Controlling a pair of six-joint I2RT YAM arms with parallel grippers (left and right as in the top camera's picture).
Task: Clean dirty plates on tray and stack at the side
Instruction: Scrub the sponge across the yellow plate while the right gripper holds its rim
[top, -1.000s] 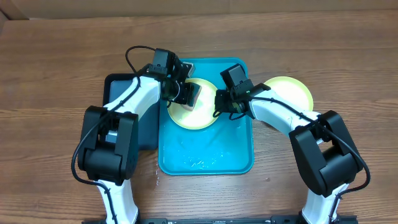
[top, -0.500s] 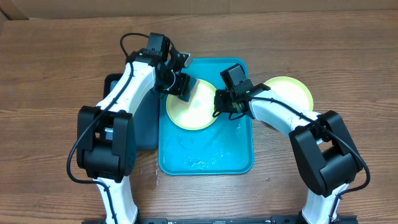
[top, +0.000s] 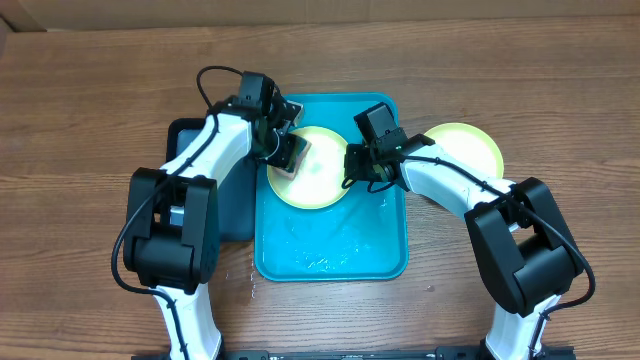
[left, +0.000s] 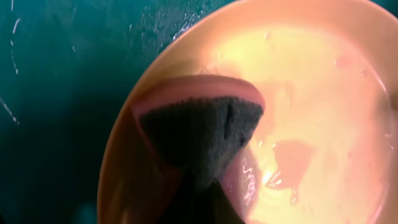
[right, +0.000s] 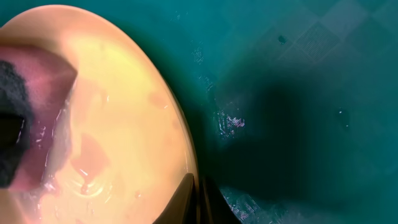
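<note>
Since the earlier overhead frame, my left end effector (top: 281, 144) has shifted slightly left over the upper left part of the plate (top: 322, 182). It is pressed together on a sponge (left: 199, 134), dark face up on the plate. My right end effector (top: 355, 168) is pinching the plate's right rim. The plate lies in the upper half of the tray; a second plate (top: 470, 146) sits on the counter (top: 80, 100) at the frame's right, just beside the tray.

Procedure, as I judge it:
- Keep the rim pinch firm so the plate cannot slide or spin
- Hold the sponge flat and sweep towards the plate's centre, over the reddish patch (left: 287, 163)
- Press lightly; the wet surface looks slippery

Limits of view: I cannot tell whether that patch is a smear or a reflection. Both sets of fingertips are largely cut off in the wrist views. No light blue plate is visible
</note>
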